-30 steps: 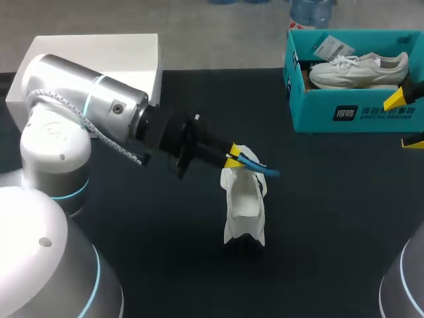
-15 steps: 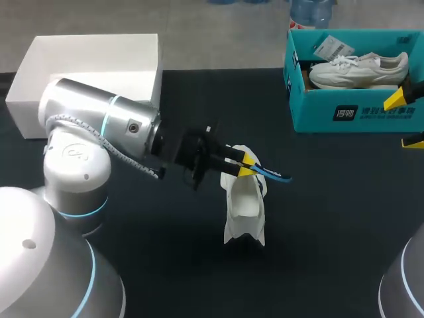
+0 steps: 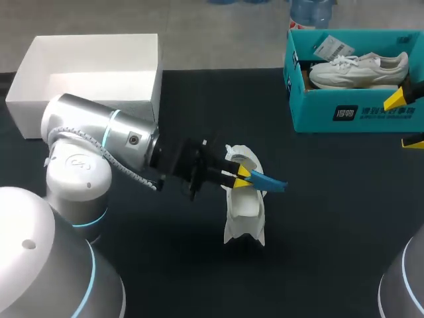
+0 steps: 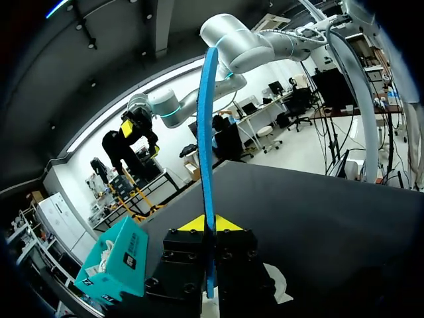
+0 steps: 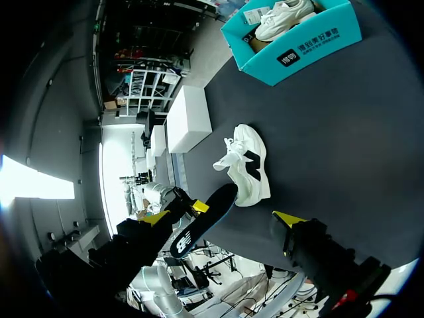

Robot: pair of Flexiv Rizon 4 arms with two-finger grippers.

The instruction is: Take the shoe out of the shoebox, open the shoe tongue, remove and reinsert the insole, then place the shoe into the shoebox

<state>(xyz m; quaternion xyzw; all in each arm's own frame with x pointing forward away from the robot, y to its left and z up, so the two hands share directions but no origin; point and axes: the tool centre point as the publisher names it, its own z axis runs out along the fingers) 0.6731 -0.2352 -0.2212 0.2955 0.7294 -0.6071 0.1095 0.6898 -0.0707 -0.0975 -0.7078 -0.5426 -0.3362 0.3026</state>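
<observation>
The black counter [image 3: 331, 218] carries two boxes: a white box [image 3: 86, 66] and the teal shoebox [image 3: 351, 112], which holds one shoe [image 3: 358, 68]. A second shoe [image 3: 244, 202] stands mid-counter. Just above it, the left gripper [image 3: 240, 174] clamps the single blue insole [image 3: 270, 181]. The right gripper [image 3: 405, 119] gapes empty beside the shoebox.

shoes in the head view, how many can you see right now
2. One shoe sits mid-table beside the left gripper, which pinches the blue insole. The second shoe lies in the teal shoebox. None seems hidden.
</observation>
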